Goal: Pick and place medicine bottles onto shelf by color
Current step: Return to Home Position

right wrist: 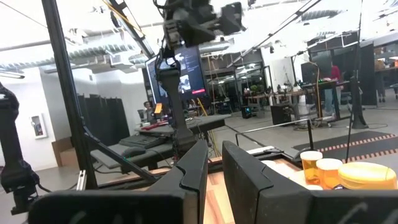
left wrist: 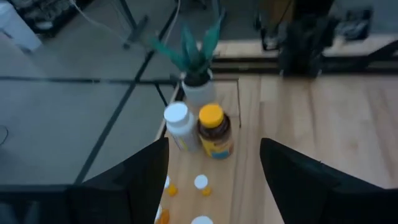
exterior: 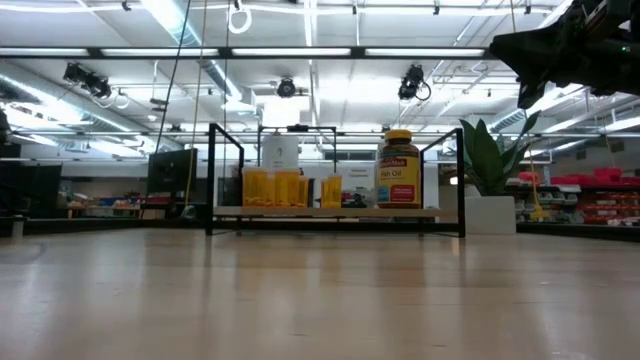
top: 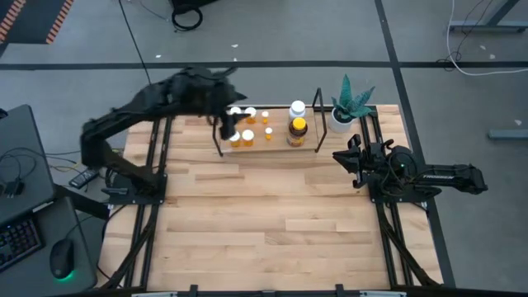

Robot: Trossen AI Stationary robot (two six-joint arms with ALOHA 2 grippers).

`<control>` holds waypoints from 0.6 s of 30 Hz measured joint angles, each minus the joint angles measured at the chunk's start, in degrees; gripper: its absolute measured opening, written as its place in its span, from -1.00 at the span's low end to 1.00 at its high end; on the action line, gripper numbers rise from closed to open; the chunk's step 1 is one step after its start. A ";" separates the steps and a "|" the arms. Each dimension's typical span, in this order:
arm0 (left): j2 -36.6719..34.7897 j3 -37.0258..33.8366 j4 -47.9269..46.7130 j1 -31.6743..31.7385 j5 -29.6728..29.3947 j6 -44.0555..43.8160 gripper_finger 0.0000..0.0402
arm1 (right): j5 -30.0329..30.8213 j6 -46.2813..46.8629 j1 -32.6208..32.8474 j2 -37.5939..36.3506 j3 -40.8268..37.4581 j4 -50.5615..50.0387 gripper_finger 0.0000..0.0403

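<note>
The shelf, black rods around a light board, stands at the table's far edge. On its left half stand several small orange bottles with white caps. The white bottle and the amber yellow-capped bottle stand on its right half. My left gripper hovers open above the shelf's left end and holds nothing. In its wrist view, my left gripper looks down on the white bottle, the amber bottle and small caps. My right gripper waits right of the shelf, fingers nearly together.
A white pot with a green plant stands at the far right corner, just right of the shelf, also in the low view as the plant. The tabletop spreads out in front of the shelf. Black frame rails run along both table sides.
</note>
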 joint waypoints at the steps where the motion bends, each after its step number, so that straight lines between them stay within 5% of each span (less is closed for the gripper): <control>1: -1.28 0.00 -0.27 -0.23 0.02 -0.65 0.27 | 0.00 0.00 -0.02 0.00 0.00 0.02 -0.72; 7: -10.60 -7.84 -2.04 -0.37 0.04 -4.29 0.17 | 0.00 0.00 -0.01 0.00 0.00 0.02 -0.72; 12: -20.05 -23.84 1.00 -0.33 -1.66 -5.96 0.09 | 0.00 0.00 -0.02 0.02 0.01 -0.01 -0.72; 18: -32.30 -45.12 15.07 -0.05 -4.22 -8.46 -0.01 | 0.00 0.00 -0.02 0.02 0.00 -0.01 -0.72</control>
